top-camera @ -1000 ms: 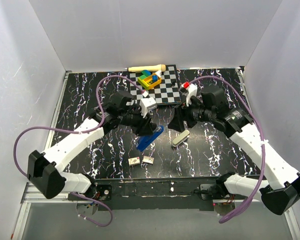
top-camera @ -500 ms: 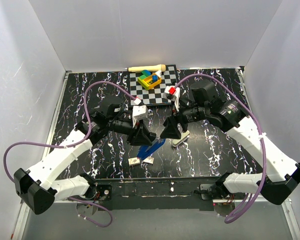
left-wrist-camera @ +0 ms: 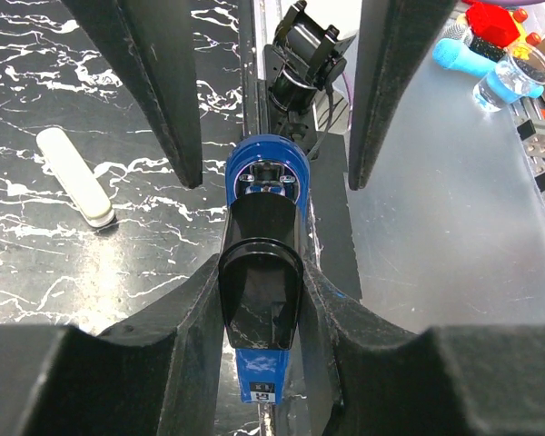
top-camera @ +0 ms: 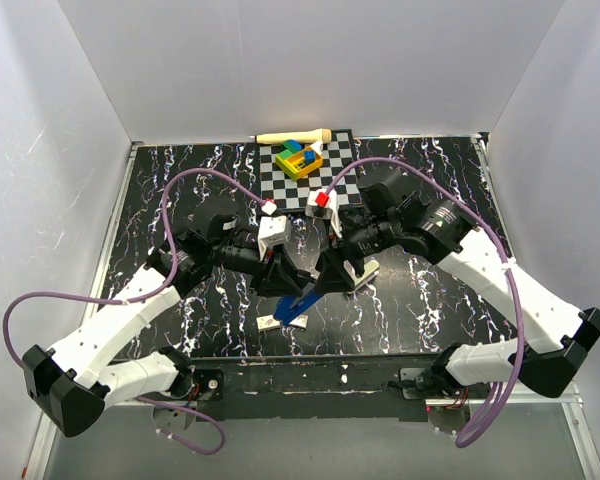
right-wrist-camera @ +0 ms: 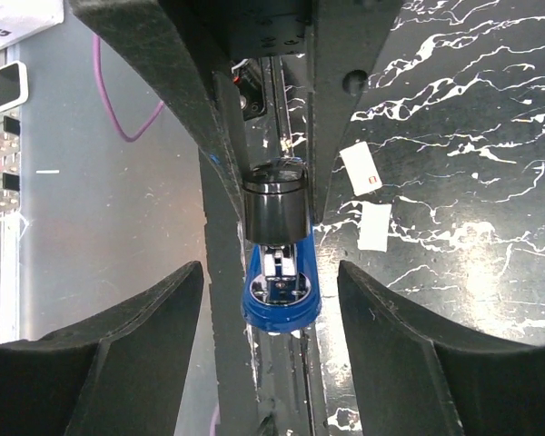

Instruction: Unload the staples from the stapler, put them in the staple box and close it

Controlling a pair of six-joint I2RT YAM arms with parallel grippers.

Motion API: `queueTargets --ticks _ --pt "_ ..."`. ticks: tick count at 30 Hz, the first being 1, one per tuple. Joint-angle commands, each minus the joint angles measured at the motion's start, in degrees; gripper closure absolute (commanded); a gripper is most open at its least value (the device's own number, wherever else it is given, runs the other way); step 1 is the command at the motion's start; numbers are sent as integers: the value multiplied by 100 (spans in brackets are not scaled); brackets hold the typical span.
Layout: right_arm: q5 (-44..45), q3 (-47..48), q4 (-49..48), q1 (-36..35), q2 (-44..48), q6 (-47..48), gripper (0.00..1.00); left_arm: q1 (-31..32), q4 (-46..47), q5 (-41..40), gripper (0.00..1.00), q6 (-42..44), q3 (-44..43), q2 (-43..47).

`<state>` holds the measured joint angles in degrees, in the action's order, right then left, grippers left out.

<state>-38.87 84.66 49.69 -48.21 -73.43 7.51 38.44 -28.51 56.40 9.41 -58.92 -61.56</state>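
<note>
Stapler (top-camera: 302, 300) hangs at lower centre of the overhead frame, black end clamped in the left gripper (top-camera: 283, 278). We note the right gripper (top-camera: 330, 280) has moved in, jaws wide astride its blue end; closing on it likely comes next.

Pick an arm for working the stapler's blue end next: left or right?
Right. The left gripper is shut on the black end of the stapler, so it is busy holding. The right gripper is open, its fingers either side of the blue end.
</note>
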Motion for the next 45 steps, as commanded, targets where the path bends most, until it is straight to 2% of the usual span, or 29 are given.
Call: queueTargets --ticks 1,9,17,22,34,45 --pt "46 244 -73 -171 -57 32 32 15 320 187 100 -97 3 285" --pt "134 226 -126 -321 -163 23 43 15 451 187 100 -202 38 373" --pt "152 7 -258 -365 -49 -12 73 15 689 117 100 -343 117 434" --pt "117 -441 -363 -400 153 -74 99 6 943 64 100 -466 214 522" --pt "205 -2383 -1550 -409 1278 -872 99 -143 1603 -68 100 -827 513 883" --pt "696 -1928 -1682 -409 1033 -1041 99 -152 1805 -287 100 -897 530 891"
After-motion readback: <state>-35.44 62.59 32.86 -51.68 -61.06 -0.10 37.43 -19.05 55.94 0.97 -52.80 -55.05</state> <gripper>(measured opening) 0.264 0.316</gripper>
